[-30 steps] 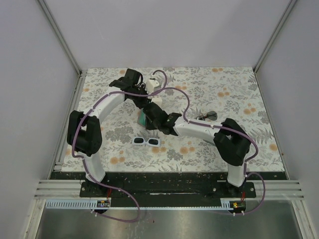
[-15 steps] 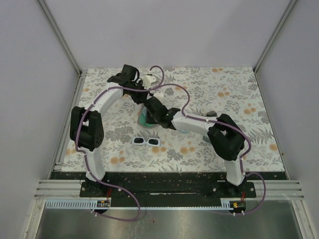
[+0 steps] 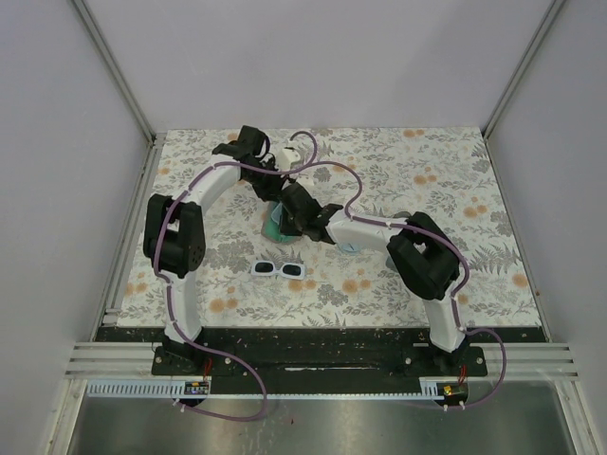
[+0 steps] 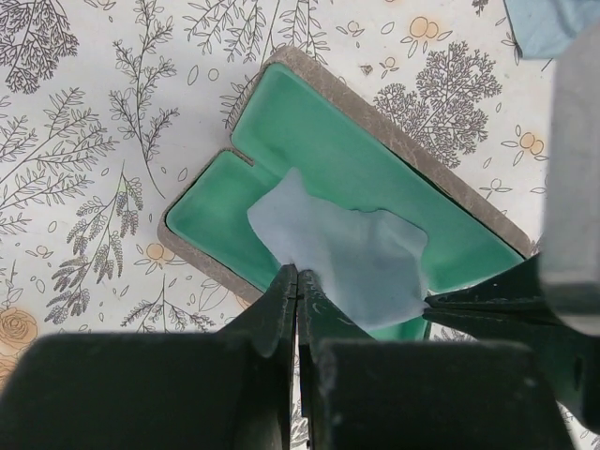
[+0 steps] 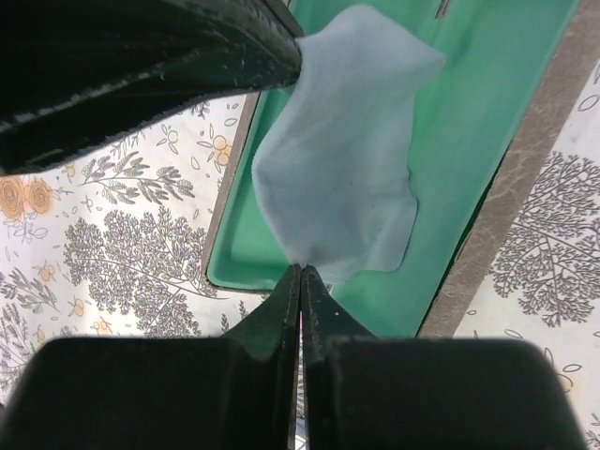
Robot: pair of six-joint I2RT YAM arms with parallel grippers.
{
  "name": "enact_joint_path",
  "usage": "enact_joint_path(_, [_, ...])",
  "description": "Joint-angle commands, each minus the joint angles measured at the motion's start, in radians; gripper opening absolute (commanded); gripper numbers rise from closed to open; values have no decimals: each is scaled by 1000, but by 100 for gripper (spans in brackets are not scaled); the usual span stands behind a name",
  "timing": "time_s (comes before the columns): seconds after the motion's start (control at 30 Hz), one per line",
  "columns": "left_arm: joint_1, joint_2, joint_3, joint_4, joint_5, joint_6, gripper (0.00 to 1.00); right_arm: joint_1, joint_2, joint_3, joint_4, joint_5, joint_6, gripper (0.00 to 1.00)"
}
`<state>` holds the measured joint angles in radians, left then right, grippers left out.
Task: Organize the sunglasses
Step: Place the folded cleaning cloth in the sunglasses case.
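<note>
An open hard case with a green lining (image 4: 309, 131) lies on the floral table (image 3: 455, 171), with a small light-blue cloth (image 4: 352, 248) over it. My left gripper (image 4: 298, 274) is shut on one corner of the cloth. My right gripper (image 5: 301, 269) is shut on the opposite edge of the same cloth (image 5: 337, 178), above the case (image 5: 497, 122). From above, both grippers meet over the case (image 3: 273, 227). The white-framed sunglasses (image 3: 280, 270) lie on the table nearer the arm bases. The wire-framed pair is mostly hidden behind the right arm.
A corner of blue fabric (image 4: 548, 23) lies on the table just beyond the case. Grey walls close the table in on the left, back and right. The two arms arch toward each other over the middle of the table.
Both elbows have swung inward toward the middle, and the wrists have shifted slightly farther back over the case. Both grippers stay shut on the cloth.
</note>
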<state>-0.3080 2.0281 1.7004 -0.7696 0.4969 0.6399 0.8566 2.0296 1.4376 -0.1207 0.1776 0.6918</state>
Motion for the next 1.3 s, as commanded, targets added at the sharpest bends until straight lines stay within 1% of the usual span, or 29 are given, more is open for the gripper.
enact_joint_path(0.0, [0,-12,57,4,31,34,0,5,18,26,38,-39,20,0])
enact_joint_path(0.43, [-19,79,130,4,88,35,0,4,-14,-3,21,-1,40,0])
enact_joint_path(0.83, [-59,158,182,4,92,15,0,-22,-89,-108,10,54,72,0])
enact_joint_path(1.0, [-103,207,223,4,14,15,0,-42,-124,-167,10,62,86,0])
enact_joint_path(1.2, [-128,254,266,-3,-43,-2,0,-71,-131,-212,10,46,89,0])
enact_joint_path(1.23, [-131,253,269,-5,-50,-6,2,-73,-129,-215,12,39,86,0])
enact_joint_path(1.27, [-132,253,268,-2,-55,-8,6,-76,-128,-217,10,37,87,0])
